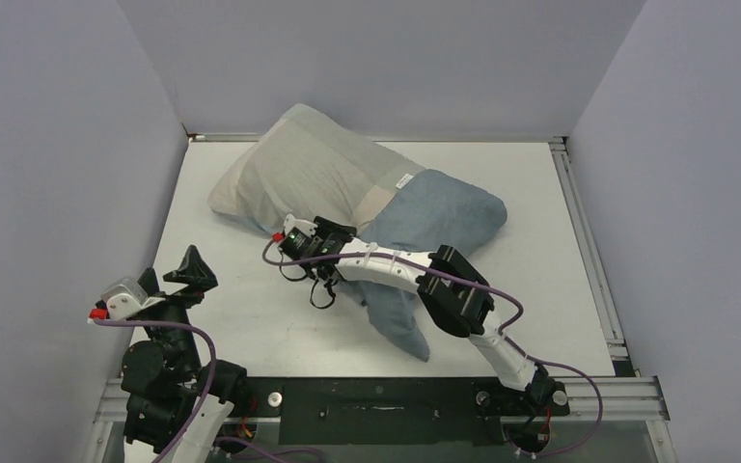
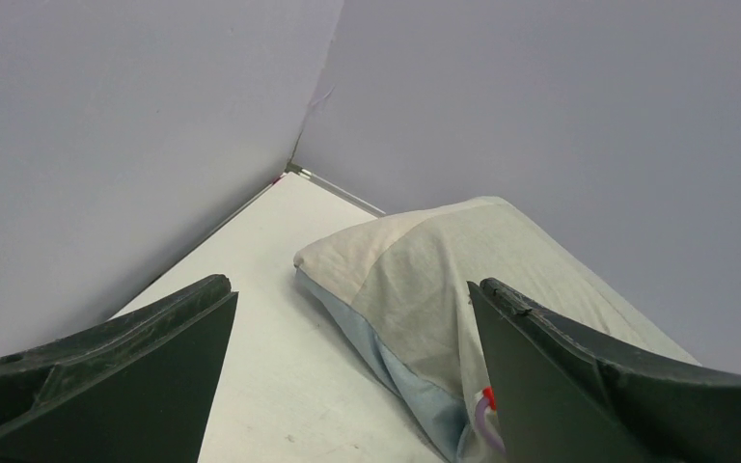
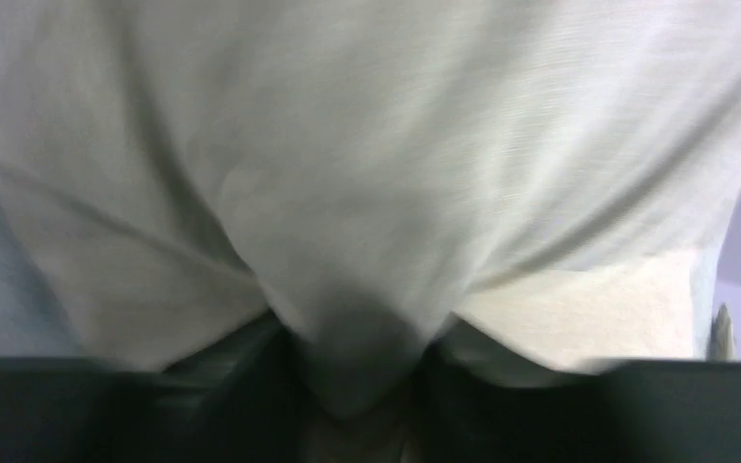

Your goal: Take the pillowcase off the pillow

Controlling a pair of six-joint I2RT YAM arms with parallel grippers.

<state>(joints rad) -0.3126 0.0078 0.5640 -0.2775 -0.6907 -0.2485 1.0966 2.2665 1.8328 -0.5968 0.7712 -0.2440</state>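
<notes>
At right pincer (image 3: pixel 362 381): clamped on a pale fold of pillowcase (image 1: pixel 347 174), drawn taut. At left pincer (image 2: pixel 349 289): spread wide, empty, well apart from it. On surface (image 1: pixel 502 289), far centre: plump, apparently stuffed with pillow. Step judged: opening pull. Next: calls for pinning pillow, dragging cloth off.

Top view: high behind near edge, looking down on whole table (image 1: pixel 251 328).
Left wrist: high, near-left, facing far-left corner between own fingers (image 2: pixel 106 376).
Right wrist: hard against pillowcase (image 3: pixel 367 174), blurred.
Shared: pillowcase in all three; table in top and left.
</notes>
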